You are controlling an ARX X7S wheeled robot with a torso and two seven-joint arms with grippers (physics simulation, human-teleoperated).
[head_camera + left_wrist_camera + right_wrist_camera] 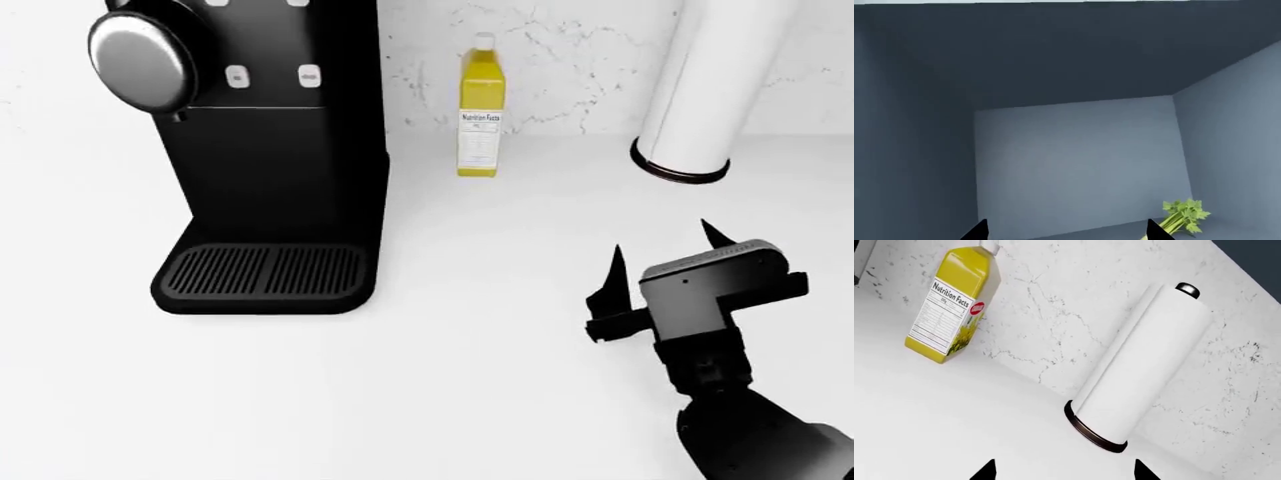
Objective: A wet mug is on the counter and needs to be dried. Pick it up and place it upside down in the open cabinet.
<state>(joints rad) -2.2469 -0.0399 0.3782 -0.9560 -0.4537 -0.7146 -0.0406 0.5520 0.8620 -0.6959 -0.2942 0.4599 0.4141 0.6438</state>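
**Mug Not Located; Both Grippers Empty**

Although the task names a mug, none appears in any view, so its whereabouts cannot be told. The right gripper (663,260) hovers over the counter (454,380), jaws apart and holding nothing, just in front of the paper-towel roll (694,90). A yellow oil bottle (481,110) stands against the marbled wall, left of that roll, and a black coffee machine (267,160) stands further left of it. The left gripper (1067,231) shows two black fingertips set apart, empty, pointing into a grey-walled compartment, presumably the open cabinet (1081,160).

Step in hand, as judged: finding the mug. Best practice is to turn the head view until the mug shows, then approach with jaws wide.

Containers: the cabinet holds one bunch of celery (1184,216) in its rear corner; no mug is visible in it.
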